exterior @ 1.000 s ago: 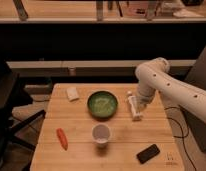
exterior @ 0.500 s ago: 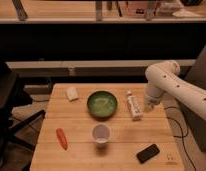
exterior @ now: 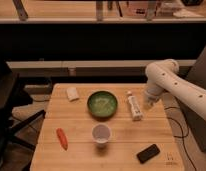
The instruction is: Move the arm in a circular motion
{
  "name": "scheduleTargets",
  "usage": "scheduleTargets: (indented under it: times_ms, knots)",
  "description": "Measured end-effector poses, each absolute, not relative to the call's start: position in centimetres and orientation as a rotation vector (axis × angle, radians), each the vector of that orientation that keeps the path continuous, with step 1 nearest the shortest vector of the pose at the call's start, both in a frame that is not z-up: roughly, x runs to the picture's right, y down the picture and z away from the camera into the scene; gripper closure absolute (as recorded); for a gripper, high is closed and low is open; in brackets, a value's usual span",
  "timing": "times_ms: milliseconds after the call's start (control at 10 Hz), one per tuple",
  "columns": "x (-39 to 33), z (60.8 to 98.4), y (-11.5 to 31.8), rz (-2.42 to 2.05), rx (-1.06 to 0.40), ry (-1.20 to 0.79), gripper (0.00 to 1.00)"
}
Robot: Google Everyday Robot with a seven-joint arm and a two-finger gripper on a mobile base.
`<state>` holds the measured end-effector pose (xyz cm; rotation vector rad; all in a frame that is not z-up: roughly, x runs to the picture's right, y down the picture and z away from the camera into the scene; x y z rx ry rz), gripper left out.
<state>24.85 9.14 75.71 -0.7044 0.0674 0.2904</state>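
arm [exterior: 168, 80] swung further right, gripper [exterior: 150, 103] just beside lying bottle [exterior: 134, 106]

arm [exterior: 181, 89]: white, thick rounded tubes, dark dots | pose: extended from the right, bent at the elbow, forearm angled downward | gripper [exterior: 149, 104]: pale, pointed down, held above tabletop [exterior: 121, 146] right side

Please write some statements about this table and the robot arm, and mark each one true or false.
1. The claw of the large white robot arm is just right of the small white bottle. True.
2. The bottle stands upright. False: it lies on its side on the wooden table.
3. The round green bowl sits behind the white cup. True.
4. The orange carrot lies in the bowl. False: the carrot lies on the table's left front.
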Motion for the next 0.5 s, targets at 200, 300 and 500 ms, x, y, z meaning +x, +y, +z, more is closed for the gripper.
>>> scheduleTargets:
  times_ms: [200,300,500]
  knots:
    - [25.2,75.9,9.3,0.305,-0.708,0.071,0.97]
    - [24.9,76.1,9.3,0.304,-0.710,0.071,0.97]
    - [24.6,76.9,8.7,0.298,-0.707,0.067,0.97]
